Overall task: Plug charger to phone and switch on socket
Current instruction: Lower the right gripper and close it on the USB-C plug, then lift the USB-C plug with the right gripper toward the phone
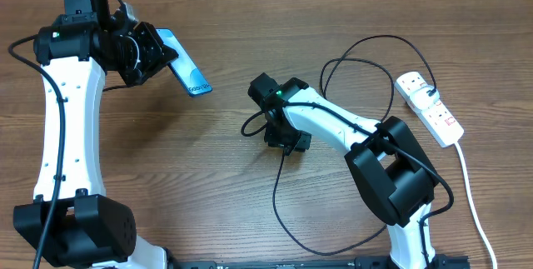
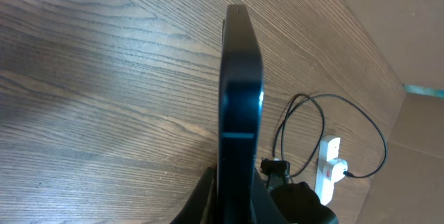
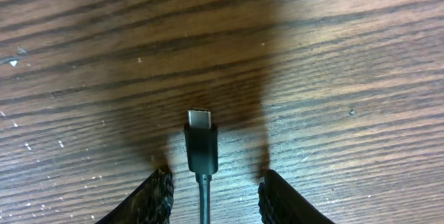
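Note:
My left gripper point(image 1: 156, 52) is shut on the phone point(image 1: 186, 72), holding it off the table at the back left with its blue screen tilted up. In the left wrist view the phone point(image 2: 241, 92) stands edge-on between the fingers of the left gripper point(image 2: 236, 193). The charger point(image 1: 366, 48), a thin black cable, loops over the table from the socket point(image 1: 429, 108). Its plug tip point(image 3: 200, 144) lies flat on the wood between the open fingers of my right gripper point(image 3: 216, 186), with a gap on each side. That right gripper point(image 1: 286, 141) points down at mid-table.
The white socket point(image 2: 327, 170) lies at the far right with its thick white cord point(image 1: 473, 198) running toward the front edge. Black cable loops point(image 1: 287, 219) trail in front of the right arm's base.

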Tool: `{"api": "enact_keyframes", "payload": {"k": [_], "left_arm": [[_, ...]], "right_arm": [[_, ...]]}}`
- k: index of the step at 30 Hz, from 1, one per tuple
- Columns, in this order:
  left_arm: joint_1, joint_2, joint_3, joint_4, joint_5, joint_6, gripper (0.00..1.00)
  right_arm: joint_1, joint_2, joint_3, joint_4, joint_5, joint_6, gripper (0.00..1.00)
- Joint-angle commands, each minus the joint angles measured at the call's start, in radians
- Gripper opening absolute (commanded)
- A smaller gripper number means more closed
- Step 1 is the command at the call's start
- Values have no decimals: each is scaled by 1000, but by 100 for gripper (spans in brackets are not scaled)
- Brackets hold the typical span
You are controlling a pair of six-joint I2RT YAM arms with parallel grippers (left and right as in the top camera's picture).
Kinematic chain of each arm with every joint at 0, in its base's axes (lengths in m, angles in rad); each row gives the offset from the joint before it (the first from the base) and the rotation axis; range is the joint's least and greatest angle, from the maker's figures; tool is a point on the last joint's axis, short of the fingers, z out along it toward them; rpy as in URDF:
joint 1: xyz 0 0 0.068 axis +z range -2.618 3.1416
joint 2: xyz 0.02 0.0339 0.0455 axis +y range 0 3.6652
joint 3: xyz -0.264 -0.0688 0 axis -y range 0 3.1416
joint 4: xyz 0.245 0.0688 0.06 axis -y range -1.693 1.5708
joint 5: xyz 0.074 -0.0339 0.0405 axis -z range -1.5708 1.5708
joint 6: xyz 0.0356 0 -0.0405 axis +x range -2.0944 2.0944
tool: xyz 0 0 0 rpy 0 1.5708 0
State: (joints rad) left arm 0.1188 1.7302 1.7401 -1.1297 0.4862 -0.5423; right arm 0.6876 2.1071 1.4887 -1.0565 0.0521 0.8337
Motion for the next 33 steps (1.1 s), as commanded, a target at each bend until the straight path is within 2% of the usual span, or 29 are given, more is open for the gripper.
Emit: {"api": "enact_keyframes", "payload": {"k": [1,4,15,33], "left_arm": [[5,-4,11,7,39,27,4],[5,-4,11,6,39,27,4],[5,-4,11,6,39,27,4],[5,-4,11,8,39,27,4]], "right_arm": [[-4,0,-31,17,2,3,42],[-4,3,-31,27,-2,3,41],[-4,15,-30,23,-9,3,26],[-27,15,-30,15,-17,3,15]]}}
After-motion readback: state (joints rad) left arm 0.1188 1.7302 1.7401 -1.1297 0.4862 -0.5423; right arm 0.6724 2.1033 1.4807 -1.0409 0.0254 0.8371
